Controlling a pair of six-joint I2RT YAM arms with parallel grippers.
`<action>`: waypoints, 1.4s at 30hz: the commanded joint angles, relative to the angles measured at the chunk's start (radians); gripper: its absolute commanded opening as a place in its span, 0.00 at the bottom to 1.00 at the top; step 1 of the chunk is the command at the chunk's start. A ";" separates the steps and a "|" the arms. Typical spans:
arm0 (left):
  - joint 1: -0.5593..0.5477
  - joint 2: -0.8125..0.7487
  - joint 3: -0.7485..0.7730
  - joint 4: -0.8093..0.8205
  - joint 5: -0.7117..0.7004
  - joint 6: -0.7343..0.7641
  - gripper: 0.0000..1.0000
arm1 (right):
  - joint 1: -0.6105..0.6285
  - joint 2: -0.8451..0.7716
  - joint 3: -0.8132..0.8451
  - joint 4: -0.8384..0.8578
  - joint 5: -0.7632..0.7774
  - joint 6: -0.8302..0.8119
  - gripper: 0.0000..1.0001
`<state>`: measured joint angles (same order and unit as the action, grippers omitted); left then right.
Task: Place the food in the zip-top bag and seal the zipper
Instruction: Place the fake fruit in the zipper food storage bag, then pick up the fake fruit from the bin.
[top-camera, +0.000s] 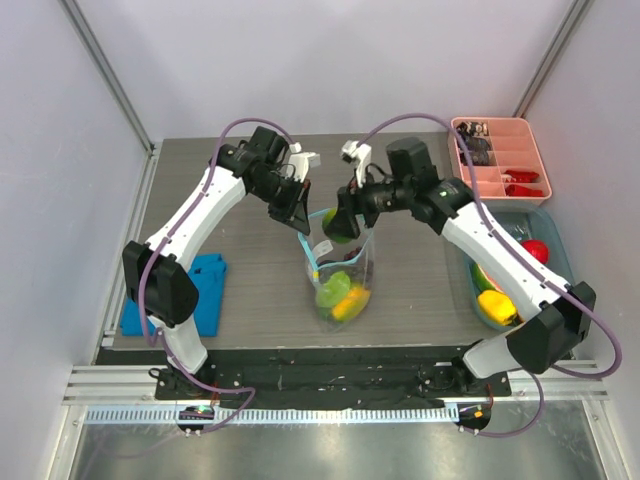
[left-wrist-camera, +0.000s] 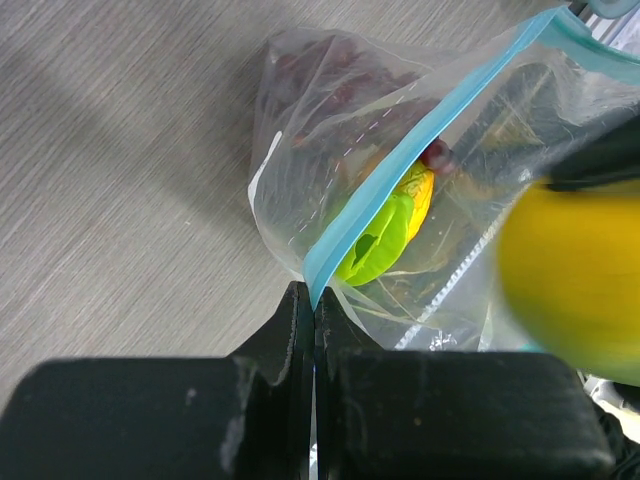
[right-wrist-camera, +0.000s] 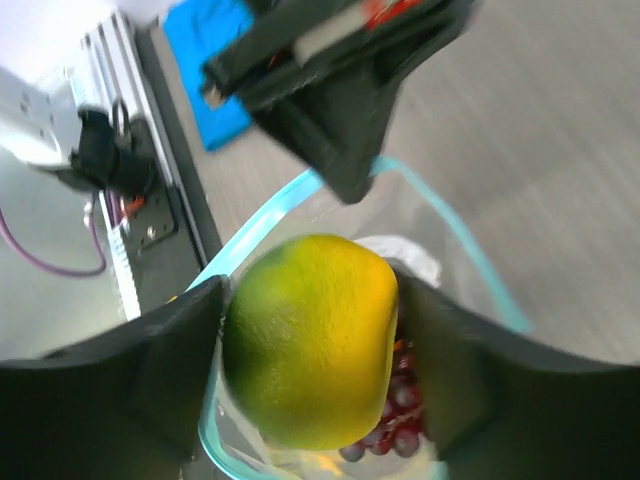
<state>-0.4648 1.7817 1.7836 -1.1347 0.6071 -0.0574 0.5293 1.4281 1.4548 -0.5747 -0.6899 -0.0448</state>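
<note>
The clear zip-top bag stands upright mid-table with its mouth open. Its teal zipper runs along the rim. My left gripper is shut on the zipper strip at the bag's left edge and holds it up. My right gripper is opening to release a yellow-green citrus fruit right over the open mouth. Inside the bag lie a green fruit, a yellow-orange piece and dark purple grapes. More fruits, red and yellow, sit in a bin at the right.
A clear bin with fruit stands at the right edge. A pink tray with small dark and red items is at the back right. A blue cloth lies at the left. The black rail runs along the near edge.
</note>
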 joint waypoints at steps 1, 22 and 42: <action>-0.005 -0.030 0.028 0.020 0.023 -0.013 0.00 | 0.043 -0.020 0.009 -0.040 0.082 -0.073 0.90; -0.005 -0.045 0.013 0.009 0.034 0.005 0.00 | -0.842 0.048 0.121 -0.560 0.154 -0.504 0.98; -0.005 0.004 0.042 -0.023 0.048 0.019 0.00 | -0.987 0.238 -0.096 -0.395 0.424 -0.476 0.88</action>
<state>-0.4656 1.7813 1.7836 -1.1461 0.6239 -0.0620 -0.5026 1.6451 1.3876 -1.0828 -0.2638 -0.6147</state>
